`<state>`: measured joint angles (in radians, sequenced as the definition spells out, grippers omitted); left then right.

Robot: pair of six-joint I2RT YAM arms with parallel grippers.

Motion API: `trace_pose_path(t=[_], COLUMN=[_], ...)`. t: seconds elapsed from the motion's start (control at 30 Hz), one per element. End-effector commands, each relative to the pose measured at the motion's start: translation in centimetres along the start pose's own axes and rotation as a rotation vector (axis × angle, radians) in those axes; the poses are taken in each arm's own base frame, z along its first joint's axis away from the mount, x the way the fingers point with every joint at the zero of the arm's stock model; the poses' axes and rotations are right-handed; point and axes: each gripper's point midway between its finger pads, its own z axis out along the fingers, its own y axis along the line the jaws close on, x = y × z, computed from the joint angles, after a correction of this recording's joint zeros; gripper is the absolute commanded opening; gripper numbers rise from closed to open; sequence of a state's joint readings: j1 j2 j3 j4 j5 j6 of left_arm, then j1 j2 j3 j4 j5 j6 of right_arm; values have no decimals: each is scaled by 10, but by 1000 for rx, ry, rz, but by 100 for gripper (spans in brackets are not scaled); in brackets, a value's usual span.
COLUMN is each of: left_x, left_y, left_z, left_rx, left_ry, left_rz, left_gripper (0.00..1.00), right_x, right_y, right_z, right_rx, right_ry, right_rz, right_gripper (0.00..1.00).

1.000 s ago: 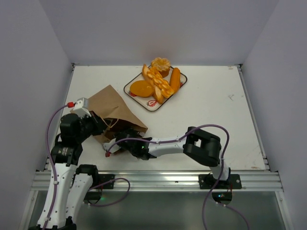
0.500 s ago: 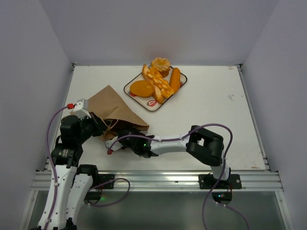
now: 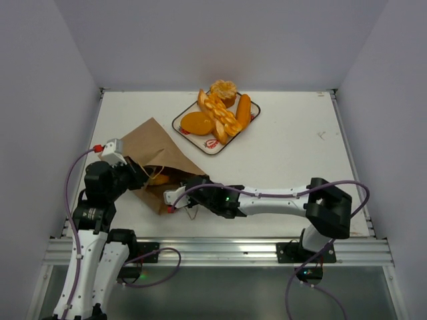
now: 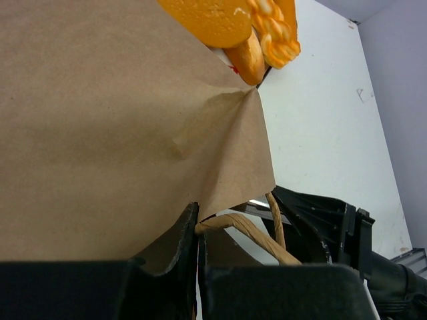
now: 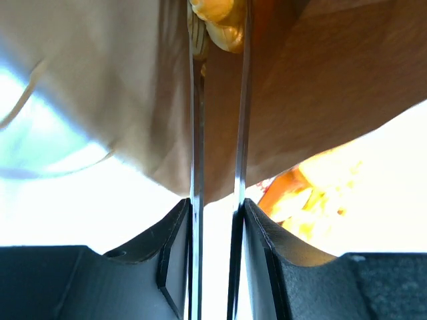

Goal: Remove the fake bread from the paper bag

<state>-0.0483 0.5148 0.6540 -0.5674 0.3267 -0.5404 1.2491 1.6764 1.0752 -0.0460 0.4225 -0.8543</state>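
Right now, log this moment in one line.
left gripper: shut on paper bag edge | right gripper: at bag mouth, bread piece at tips, grip unclear

Soft, even light is falling across the white worktop [image 3: 300, 167], which is sitting boxed in by plain pale grey walls: the back wall [image 3: 220, 40], the left wall [image 3: 40, 87], the right wall [image 3: 393, 80]. An aluminium rail [image 3: 220, 252] is running along the worktop's near edge, with a dim grey-green surface [image 3: 227, 300] showing beneath.
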Motion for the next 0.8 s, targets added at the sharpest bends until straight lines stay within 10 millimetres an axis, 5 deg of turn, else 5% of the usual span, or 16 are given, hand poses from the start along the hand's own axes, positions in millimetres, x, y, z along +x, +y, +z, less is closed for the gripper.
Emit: trace_pose_path(t=[0.0,0.27,0.4,0.53,0.77], left_x=[-10,-9,-14,-21,-46], left_y=[-2,4,2,1,2], left_z=[-2,16,19,22,23], left_rx=[-6,-3,9,7,-42], left_ry=[-39,-39,-56,-66,-129], left_rz=[8,6,5,4,15], left_gripper=[4,4,4,4,5], right_x=[3,22,35,55,81], right_y=[-3,3,-10,5,10], right_z=[-23,-92,-136,-169,-203], right_rx=[1,-93,-78,-170,-179], right_ry=[-41,-142,-215,-237,-240], right_rz=[43,61,99,83,130], right_gripper=[0,0,0,0,0])
